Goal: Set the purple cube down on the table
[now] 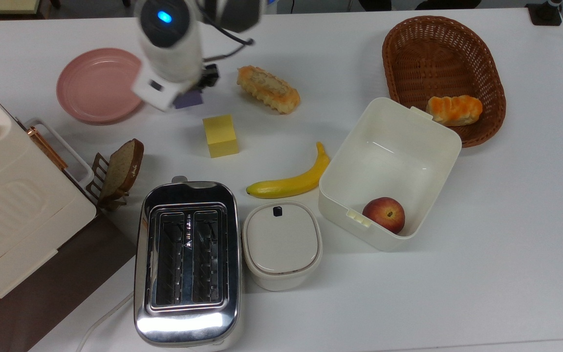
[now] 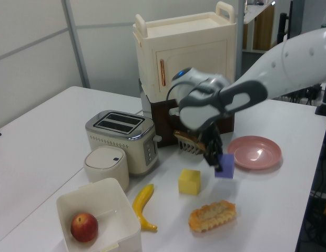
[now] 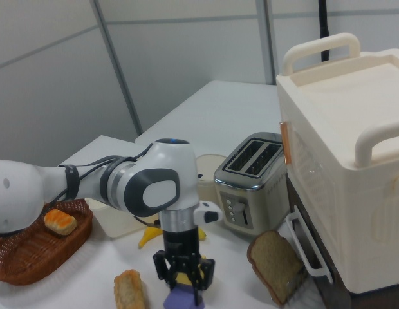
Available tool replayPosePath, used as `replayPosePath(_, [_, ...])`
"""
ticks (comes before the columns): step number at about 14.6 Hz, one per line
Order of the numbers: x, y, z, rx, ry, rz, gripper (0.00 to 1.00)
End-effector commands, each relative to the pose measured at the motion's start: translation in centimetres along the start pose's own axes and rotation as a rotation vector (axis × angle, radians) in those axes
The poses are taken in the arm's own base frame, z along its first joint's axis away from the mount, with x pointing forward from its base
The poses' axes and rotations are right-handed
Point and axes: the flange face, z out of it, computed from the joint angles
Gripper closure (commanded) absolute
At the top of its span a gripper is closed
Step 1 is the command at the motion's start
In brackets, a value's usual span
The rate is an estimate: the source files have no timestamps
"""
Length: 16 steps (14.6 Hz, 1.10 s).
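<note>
Gripper [image 2: 217, 161] pinches the purple cube [image 2: 224, 166] above bare table [image 1: 271, 44], between pink plate [image 1: 97, 84] and bread [image 1: 268, 89]. Released too high, it probably tumbles into the near yellow cube [image 1: 220, 135].

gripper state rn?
Gripper: closed on the purple cube, held above the table, clear of the pink plate.

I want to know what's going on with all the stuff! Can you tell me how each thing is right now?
gripper: shut on the purple cube.
purple cube: held above the table, off the plate.
pink plate: empty.
toaster: slots empty.
white box: open, peach inside.
basket: holds one bread roll.
small white container: lid on.
cabinet: door closed.
</note>
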Motion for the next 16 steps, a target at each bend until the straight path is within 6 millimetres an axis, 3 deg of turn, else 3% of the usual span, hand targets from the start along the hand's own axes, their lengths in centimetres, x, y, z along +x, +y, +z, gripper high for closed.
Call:
replayPosePath(1, [1.7,-2.4,1.3,0.008,-0.028,0.069,0.96])
replayPosePath(2, [2.8,-2.8,0.7,0.012,0.037,0.11,0.81])
replayPosePath(3, [3.6,-3.1,0.1,0.013,0.098,0.146,0.32])
replayPosePath(4, [4.1,-3.3,-0.4,0.006,0.138,0.188,0.0])
replayPosePath(5, [4.2,-3.5,-0.6,0.006,0.141,0.188,0.0])
replayPosePath(9, [3.6,-4.9,-5.0,0.015,0.196,0.222,0.0])
replayPosePath(14, [1.0,-8.8,-13.4,0.032,0.183,0.219,0.0])
replayPosePath(16, [-0.2,-9.7,-16.1,0.05,0.208,0.314,0.0])
